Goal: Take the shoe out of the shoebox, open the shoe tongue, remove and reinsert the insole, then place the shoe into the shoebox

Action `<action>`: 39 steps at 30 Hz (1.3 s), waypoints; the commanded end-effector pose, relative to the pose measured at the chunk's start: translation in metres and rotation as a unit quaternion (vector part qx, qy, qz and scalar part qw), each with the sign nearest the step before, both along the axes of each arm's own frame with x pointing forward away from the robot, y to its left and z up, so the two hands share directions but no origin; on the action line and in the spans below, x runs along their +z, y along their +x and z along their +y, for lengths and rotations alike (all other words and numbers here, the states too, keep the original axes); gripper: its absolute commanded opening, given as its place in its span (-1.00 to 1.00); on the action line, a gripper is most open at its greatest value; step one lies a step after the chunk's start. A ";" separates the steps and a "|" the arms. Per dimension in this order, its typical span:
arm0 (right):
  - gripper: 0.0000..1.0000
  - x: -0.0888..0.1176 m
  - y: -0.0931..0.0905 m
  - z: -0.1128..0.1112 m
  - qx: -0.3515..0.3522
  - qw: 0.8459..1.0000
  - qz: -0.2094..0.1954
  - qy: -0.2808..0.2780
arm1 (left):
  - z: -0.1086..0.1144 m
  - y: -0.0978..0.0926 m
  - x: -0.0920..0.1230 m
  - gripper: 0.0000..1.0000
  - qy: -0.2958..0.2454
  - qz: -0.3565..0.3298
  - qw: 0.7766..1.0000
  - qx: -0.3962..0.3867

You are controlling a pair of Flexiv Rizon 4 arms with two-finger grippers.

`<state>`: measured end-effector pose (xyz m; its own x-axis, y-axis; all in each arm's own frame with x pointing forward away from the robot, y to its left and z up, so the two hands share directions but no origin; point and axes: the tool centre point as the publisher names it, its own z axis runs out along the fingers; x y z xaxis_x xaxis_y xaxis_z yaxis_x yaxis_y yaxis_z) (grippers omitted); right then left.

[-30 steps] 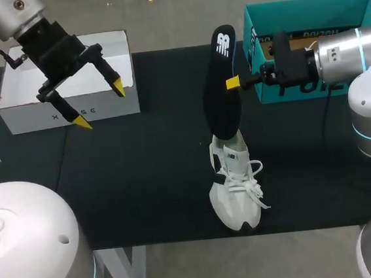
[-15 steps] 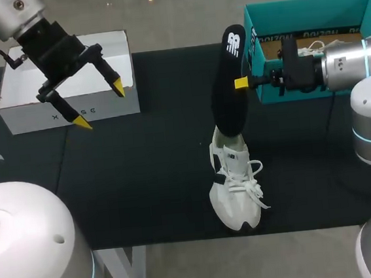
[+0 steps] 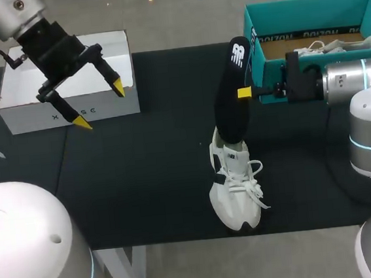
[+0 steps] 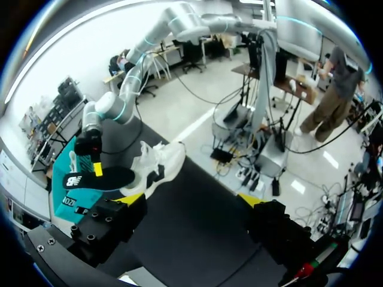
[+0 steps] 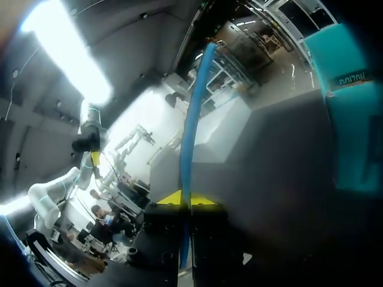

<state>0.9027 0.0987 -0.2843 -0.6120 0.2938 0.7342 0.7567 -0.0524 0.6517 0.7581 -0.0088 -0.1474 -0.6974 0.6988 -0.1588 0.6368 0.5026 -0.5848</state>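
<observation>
Black mat (image 3: 144, 182) covers the table in the head view, and the white shoe (image 3: 235, 190) stands on it, out of the teal shoebox (image 3: 304, 6) and well apart from it, so the first step looks done. The dark insole (image 3: 230, 102) rises steeply from the shoe's opening, its lower end at the collar. Whether that end has gone far into the shoe I cannot tell. The right gripper (image 3: 245, 94) pinches the insole's edge partway up, reaching in from beside the shoebox. A second shoe (image 3: 328, 46) lies inside the shoebox. The left gripper (image 3: 97, 105) hangs over the white box (image 3: 68, 84) at the far left, fingers spread and holding nothing.

In the left wrist view its own gripper (image 4: 188, 200) is spread wide. Far ahead of it the shoe (image 4: 160, 166) stands with the insole (image 4: 102, 177) sticking out sideways, the right gripper (image 4: 96, 168) clamped on it, and the shoebox (image 4: 64, 200) behind.

In the right wrist view the insole (image 5: 192, 131) shows edge-on as a thin blue line, pressed between the fingers of the right gripper (image 5: 185, 200), with the shoebox (image 5: 350, 125) to one side.

By my reading the insole is now being pushed into the shoe — what remains is finishing that and returning the shoe to the shoebox.
</observation>
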 end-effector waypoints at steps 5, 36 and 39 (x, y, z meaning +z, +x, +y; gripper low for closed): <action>-1.00 -0.009 -0.012 0.004 0.006 1.000 -0.005 0.003 | 0.000 0.002 0.000 1.00 0.001 0.001 1.000 -0.001; -1.00 -0.038 -0.068 0.021 0.055 0.996 -0.005 -0.066 | 0.000 0.002 0.000 1.00 0.001 0.001 1.000 -0.001; -1.00 -0.043 -0.072 0.020 0.056 0.995 0.004 -0.080 | 0.000 0.002 0.000 1.00 0.001 0.001 1.000 -0.001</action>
<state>0.8337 0.1164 -0.3255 -0.6489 0.3248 0.6881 0.7509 0.1277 0.6479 0.7589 -0.0091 -0.1480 -0.6972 0.6992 -0.1586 0.6364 0.5016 -0.5860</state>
